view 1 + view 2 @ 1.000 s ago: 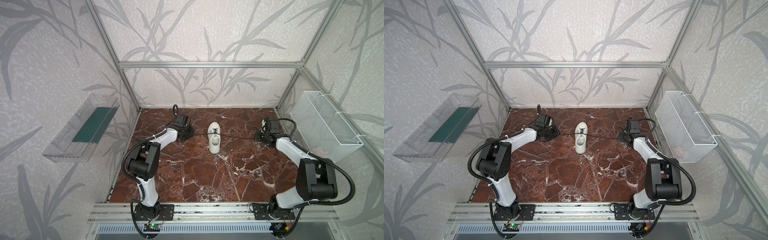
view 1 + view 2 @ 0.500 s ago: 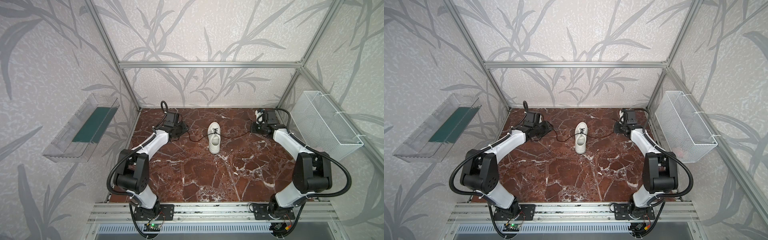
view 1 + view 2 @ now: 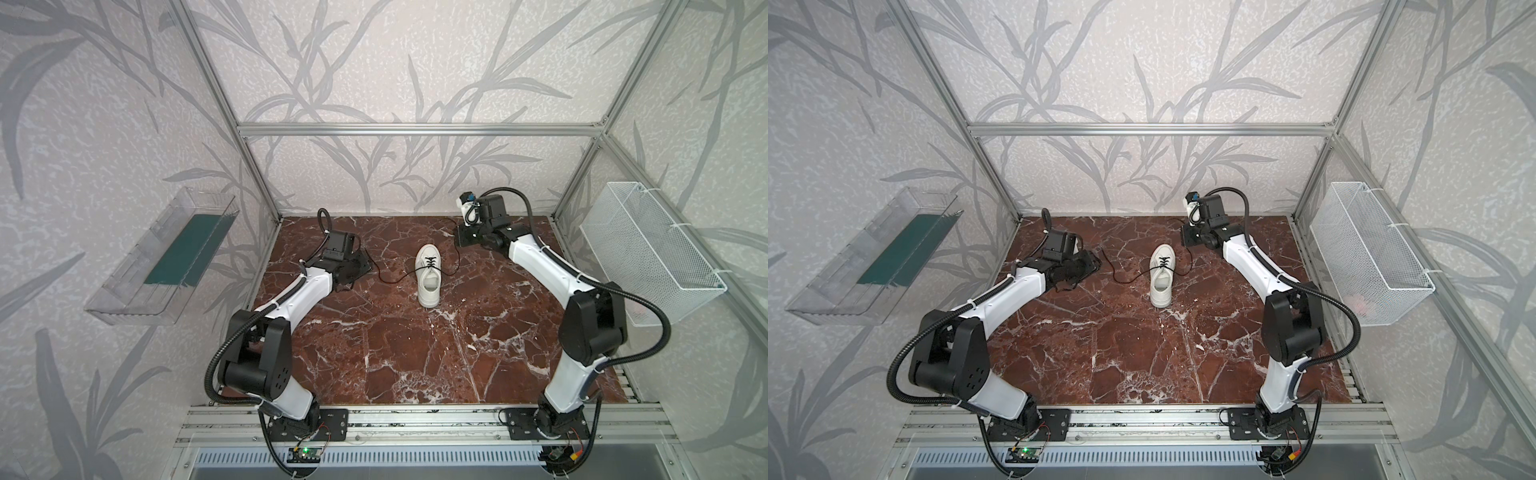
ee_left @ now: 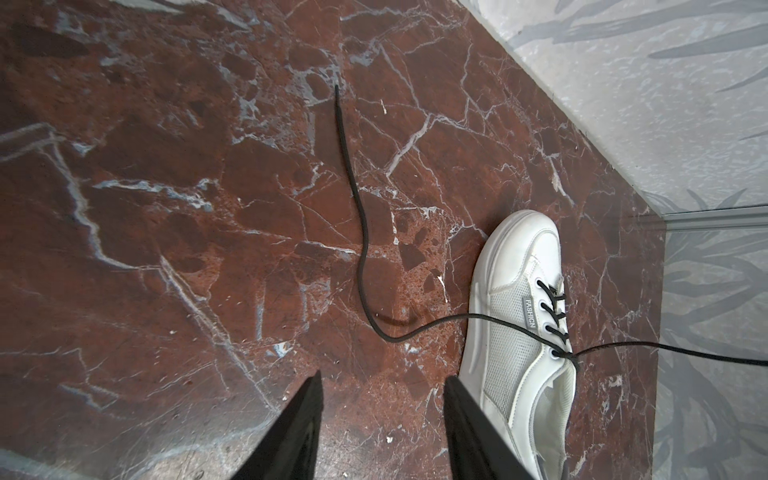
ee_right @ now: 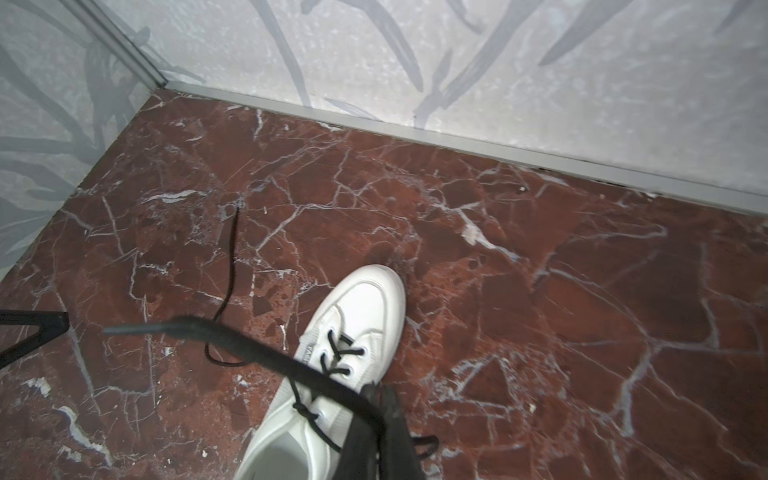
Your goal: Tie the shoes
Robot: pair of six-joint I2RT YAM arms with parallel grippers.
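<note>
A white sneaker (image 3: 428, 276) (image 3: 1162, 276) lies mid-floor with its toe toward the back wall, thin black laces crossed in one knot over the tongue. One lace (image 4: 353, 195) trails loose on the marble to the shoe's left. My left gripper (image 4: 384, 376) (image 3: 360, 266) is open beside that lace, with only bare floor between its fingers. My right gripper (image 5: 380, 390) (image 3: 460, 240) hovers near the back wall to the right of the toe, shut on the other lace (image 5: 249, 353), which sags down to the shoe (image 5: 353, 316).
The floor is red marble (image 3: 415, 353) inside an aluminium frame. A clear plastic tray (image 3: 166, 257) hangs on the left wall and a white wire basket (image 3: 648, 249) on the right wall. The back wall stands close behind the right gripper.
The laces were pulled taut between both grippers. My left gripper has opened, dropped its lace and backed off to the left. My right gripper moved back toward the wall, its lace now slack.
</note>
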